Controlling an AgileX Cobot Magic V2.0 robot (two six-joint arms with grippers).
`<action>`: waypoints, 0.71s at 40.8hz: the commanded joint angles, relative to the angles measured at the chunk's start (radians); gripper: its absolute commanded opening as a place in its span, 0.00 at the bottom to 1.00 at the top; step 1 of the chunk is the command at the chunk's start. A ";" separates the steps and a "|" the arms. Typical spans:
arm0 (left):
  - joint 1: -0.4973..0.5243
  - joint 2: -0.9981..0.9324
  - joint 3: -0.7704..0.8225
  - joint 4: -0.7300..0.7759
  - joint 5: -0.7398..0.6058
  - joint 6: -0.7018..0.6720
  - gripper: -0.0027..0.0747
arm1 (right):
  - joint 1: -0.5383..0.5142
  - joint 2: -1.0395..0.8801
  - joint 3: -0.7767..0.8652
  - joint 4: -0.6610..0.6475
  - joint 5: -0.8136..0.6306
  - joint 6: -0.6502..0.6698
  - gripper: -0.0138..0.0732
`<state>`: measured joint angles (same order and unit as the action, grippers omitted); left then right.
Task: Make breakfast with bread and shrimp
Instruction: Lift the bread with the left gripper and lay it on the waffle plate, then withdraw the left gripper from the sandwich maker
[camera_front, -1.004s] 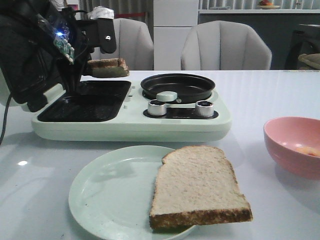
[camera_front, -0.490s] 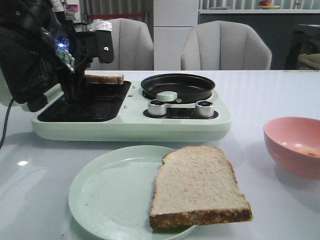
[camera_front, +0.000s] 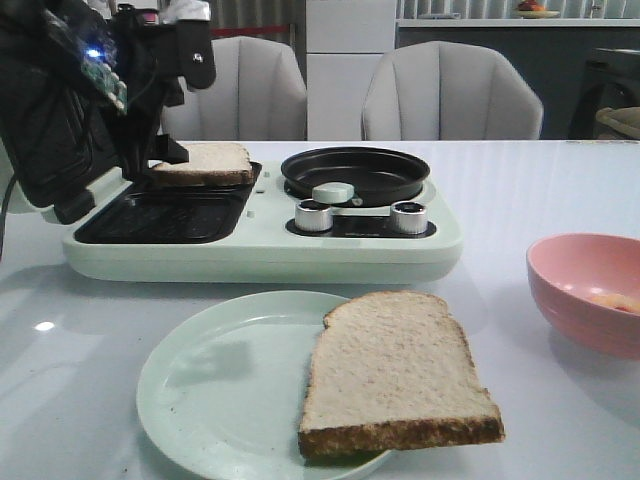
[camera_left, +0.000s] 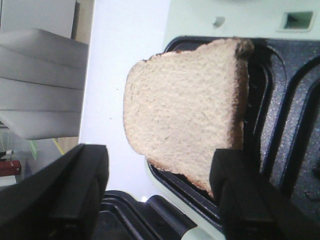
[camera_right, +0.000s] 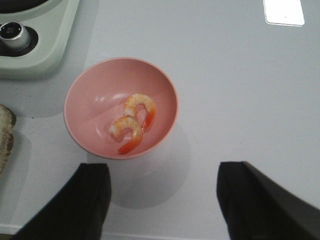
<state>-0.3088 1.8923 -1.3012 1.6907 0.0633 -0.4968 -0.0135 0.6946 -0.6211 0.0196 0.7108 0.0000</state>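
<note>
One bread slice (camera_front: 203, 162) (camera_left: 185, 110) lies tilted on the back rim of the black grill plate (camera_front: 165, 210) of the pale green breakfast maker, partly overhanging it. My left gripper (camera_front: 160, 148) (camera_left: 156, 161) is open just at that slice, one finger (camera_left: 240, 195) overlapping its corner. A second bread slice (camera_front: 395, 375) rests on the pale green plate (camera_front: 210, 390), overhanging its right edge. Two shrimp (camera_right: 134, 122) (camera_front: 612, 300) lie in the pink bowl (camera_right: 90, 105) (camera_front: 585, 285). My right gripper (camera_right: 162, 175) hangs open above the table beside the bowl, holding nothing.
A black round pan (camera_front: 355, 172) sits on the maker's right half, with two silver knobs (camera_front: 314, 215) in front. The maker's open black lid (camera_front: 40, 130) stands up at the far left behind my left arm. Grey chairs (camera_front: 450, 90) stand behind the table.
My left gripper carried the slice down onto the grill plate's back rim and opened. The slice now lies there on its own. Nothing else moved.
</note>
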 joint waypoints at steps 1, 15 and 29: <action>0.003 -0.125 0.026 0.001 -0.011 -0.016 0.67 | -0.002 0.001 -0.032 0.001 -0.070 -0.007 0.80; -0.113 -0.425 0.322 0.001 0.112 -0.128 0.67 | -0.002 0.001 -0.032 0.001 -0.070 -0.007 0.80; -0.477 -0.560 0.364 -0.418 0.804 0.173 0.67 | -0.002 0.001 -0.032 0.001 -0.070 -0.007 0.80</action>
<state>-0.7205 1.3900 -0.8921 1.4723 0.7088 -0.4464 -0.0135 0.6946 -0.6211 0.0196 0.7108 0.0000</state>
